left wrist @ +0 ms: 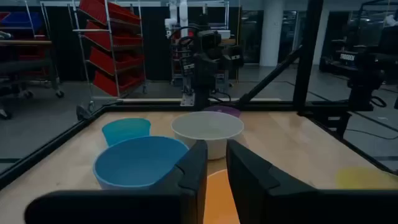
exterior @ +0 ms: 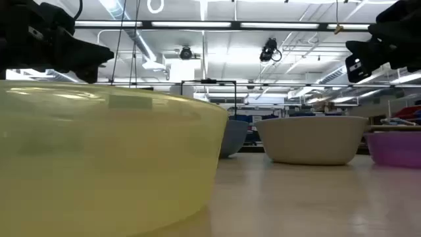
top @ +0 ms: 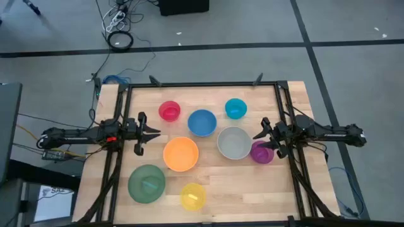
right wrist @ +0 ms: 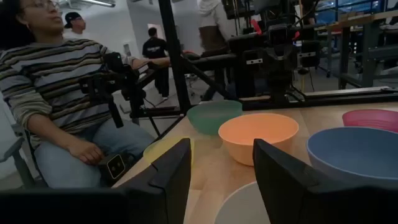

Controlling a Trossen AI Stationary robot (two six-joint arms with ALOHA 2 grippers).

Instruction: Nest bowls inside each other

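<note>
While none of the bowls sits inside another yet, I read them from the left edge of the worktop point(top: 297, 189) across to the right. My left pincer point(top: 150, 133) hangs by the left edge with its fingers drawn close together and nothing between them. Nearest it, the green bowl point(top: 146, 183) stands toward the near left corner, the pink-red bowl point(top: 169, 111) toward the far edge. The orange bowl point(top: 180, 154) sits mid-worktop, with the yellow bowl point(top: 193, 196) at the near edge. Further right come the blue bowl point(top: 202, 122), the cyan bowl point(top: 235, 108) and the grey bowl point(top: 234, 142). The purple bowl point(top: 261, 152) lies just beside the grey one, under my right pincer point(top: 260, 136), whose fingers stand apart and empty by the right edge. I judge these plastic bowls light, stiff and smooth, likely to slide if nudged. Pinching the rim wall, one finger inside, looks the safest hold.
</note>
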